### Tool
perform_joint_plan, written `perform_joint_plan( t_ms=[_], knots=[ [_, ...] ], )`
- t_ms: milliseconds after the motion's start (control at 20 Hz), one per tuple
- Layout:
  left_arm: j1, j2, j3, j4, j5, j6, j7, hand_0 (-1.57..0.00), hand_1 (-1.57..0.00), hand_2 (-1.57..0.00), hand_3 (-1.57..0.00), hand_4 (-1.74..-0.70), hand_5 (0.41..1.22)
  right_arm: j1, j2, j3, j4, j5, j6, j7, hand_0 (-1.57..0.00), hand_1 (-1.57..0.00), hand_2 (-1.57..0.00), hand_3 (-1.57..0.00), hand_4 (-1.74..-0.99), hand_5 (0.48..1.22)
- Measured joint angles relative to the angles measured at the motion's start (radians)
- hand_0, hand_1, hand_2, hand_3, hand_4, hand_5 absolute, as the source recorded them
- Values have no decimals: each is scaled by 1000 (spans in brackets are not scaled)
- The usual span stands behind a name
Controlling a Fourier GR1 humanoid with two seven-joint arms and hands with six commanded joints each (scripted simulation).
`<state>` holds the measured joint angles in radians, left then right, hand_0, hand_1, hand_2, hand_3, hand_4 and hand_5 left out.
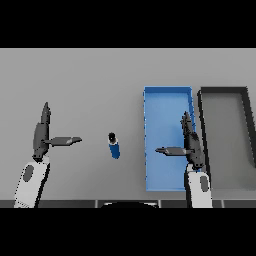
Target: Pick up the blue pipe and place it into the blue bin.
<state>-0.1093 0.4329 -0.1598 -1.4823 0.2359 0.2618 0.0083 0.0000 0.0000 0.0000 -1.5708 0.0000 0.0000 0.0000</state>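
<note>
One blue pipe [114, 146] lies on the grey desk [90, 80], roughly midway between the two arms and just left of the blue bin [150, 140]. It is short, and its long axis runs almost straight away from the robot, tipped a little so that the far end leans left. That far end is dark, nearly black, and whether it is a cap or an open mouth is hard to make out. Nothing touches the pipe.

There are two bins, side by side and nearly touching: the blue bin, and to its right a dark grey bin [202, 130] whose right side is partly cut off by the edge of the view. The near right corner of the blue bin is hidden behind the right arm.

The right robot hand [189, 142] hovers over the right part of the blue bin, fingers straight and pointing away, thumb stuck out to the left, grasping nothing. The left robot hand [42, 134] hangs over bare desk well to the left of the pipe, fingers likewise straight, thumb pointing right toward the pipe, released and empty.
</note>
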Motion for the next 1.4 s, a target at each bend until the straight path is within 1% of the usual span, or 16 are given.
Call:
perform_joint_plan(
  t_ms=[300, 350, 400, 450, 500, 600, 650, 750, 850, 900, 1050, 1150, 1200, 1250, 1350, 1400],
  knots=[
    [4, 2, -2, -15, -2, 8, 3, 1, 1, 1, 1, -1006, 586, 5, -10, -6, -10, -9, 6, 3, 1, 1, 1, 1, -1222, 603],
    [36, 64, -34, -31, -11, -94, -66, 1, 1, 1, 1, -1011, 588, 39, -71, 19, -42, 42, 33, -66, 1, 1, 1, 1, -1227, 603],
    [62, 111, -48, -33, -13, -165, -103, 1, 1, 1, 1, -1011, 588, 58, -100, 39, -65, 65, 54, -93, 1, 1, 1, 1, -1230, 601],
    [87, 132, -60, -38, -20, -201, -133, 1, 1, 1, 1, -1010, 588, 80, -110, 57, -82, 84, 65, -97, 1, 1, 1, 1, -1228, 599],
    [85, 148, -65, -38, -20, -223, -133, 1, 1, 1, 1, -1010, 589, 93, -119, 72, -95, 102, 72, -99, 1, 1, 1, 1, -1232, 599],
    [80, 165, -68, -40, -21, -242, -134, 1, 1, 1, 1, -1007, 587, 80, -132, 72, -98, 103, 79, -68, 1, 1, 1, 1, -1230, 595],
    [88, 174, -66, -41, -16, -255, -144, 1, 1, 1, 1, -1009, 589, 105, -128, 86, -113, 119, 75, -86, 1, 1, 1, 1, -1226, 593],
    [90, 176, -73, -45, 7, -300, -170, 1, 1, 1, 1, -1023, 594, 98, -135, 81, -116, 115, 77, -64, 1, 1, 1, 1, -1218, 589],
    [104, 191, -97, -71, 6, -343, -186, 1, 1, 1, 1, -1020, 582, 105, -137, 81, -126, 119, 73, -65, 1, 1, 1, 1, -1215, 587],
    [96, 191, -119, -78, -1, -364, -166, 1, 1, 1, 1, -1024, 573, 84, -138, 79, -115, 117, 75, -57, 1, 1, 1, 1, -1220, 589],
    [104, 217, -161, -130, 0, -419, -133, 1, 1, 1, 1, -1040, 532, 103, -159, 77, -136, 112, 91, -103, 1, 1, 1, 1, -1225, 603],
    [109, 227, -197, -181, 0, -444, -85, 1, 1, 1, 1, -1063, 498, 86, -152, 76, -120, 112, 88, -95, 1, 1, 1, 1, -1233, 604],
    [101, 209, -224, -183, -11, -449, -52, 1, 1, 1, 1, -1076, 488, 91, -145, 83, -124, 114, 88, -94, 1, 1, 1, 1, -1239, 606],
    [98, 205, -238, -187, -12, -463, -47, 1, 1, 1, 1, -1086, 480, 104, -143, 87, -134, 117, 88, -113, 1, 1, 1, 1, -1244, 607],
    [80, 179, -272, -185, -32, -476, -35, 1, 1, 1, 1, -1094, 463, 92, -150, 77, -129, 113, 86, -93, 1, 1, 1, 1, -1256, 616],
    [75, 166, -289, -174, -48, -482, -39, 1, 1, 1, 1, -1097, 454, 101, -151, 75, -124, 106, 93, -107, 1, 1, 1, 1, -1257, 617]
  ],
)
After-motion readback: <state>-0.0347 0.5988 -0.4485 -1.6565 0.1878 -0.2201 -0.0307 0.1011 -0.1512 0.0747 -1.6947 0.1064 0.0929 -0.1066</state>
